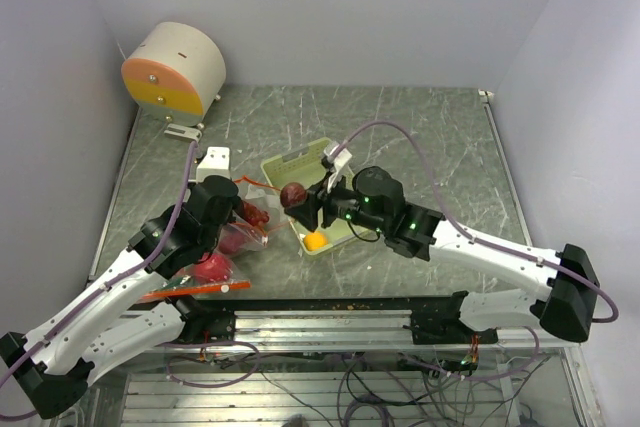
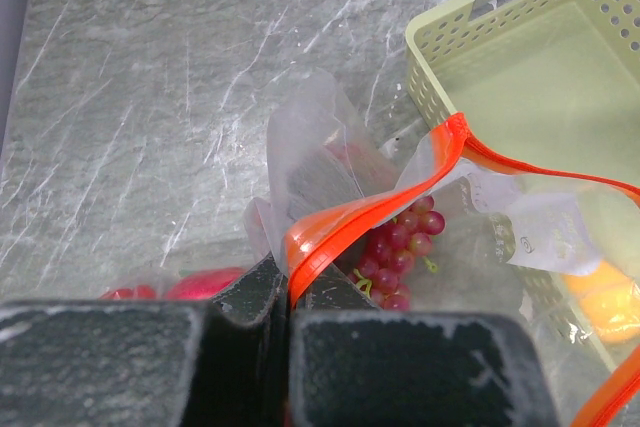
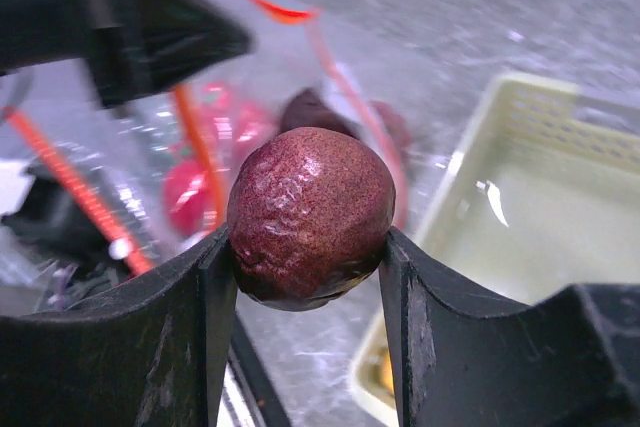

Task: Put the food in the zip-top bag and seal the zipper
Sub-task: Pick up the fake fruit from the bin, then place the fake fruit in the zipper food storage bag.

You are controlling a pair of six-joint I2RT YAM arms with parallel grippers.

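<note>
Pinched between the two fingers of the right claw [image 3: 305, 257], a dark round fruit [image 3: 310, 209] with wrinkled maroon skin is held above the table [image 1: 420, 127]. The jaws are closed only as far as the fruit's width, both pads pressed against its sides. Just beyond that claw and slightly to its left gapes the zip-top bag [image 2: 310, 142], its orange zipper [image 2: 345, 222] looping up behind the fruit. To the claw's right and below it sits the pale green tray [image 2: 440, 77], with an orange [image 1: 315, 241] lying in the corner nearest the arms' bases.

At the left claw [image 2: 290, 312], the fingers are drawn tightly together on the zipper strip, holding one lip of the bag raised off the table. Directly ahead of this claw, inside the clear plastic, lies a purple grape bunch [image 2: 398, 252]. Some red fruit [image 1: 212, 267] shows through the bag low on the claw's left side, too veiled by plastic to name. The tray's perforated wall stands ahead and to the right of the left claw. The bag's raised lip overlaps it in the wrist view, and whether they touch cannot be told. Well beyond the left claw, at the table's far corner, stands a cream-and-orange drum [image 1: 175, 69].
</note>
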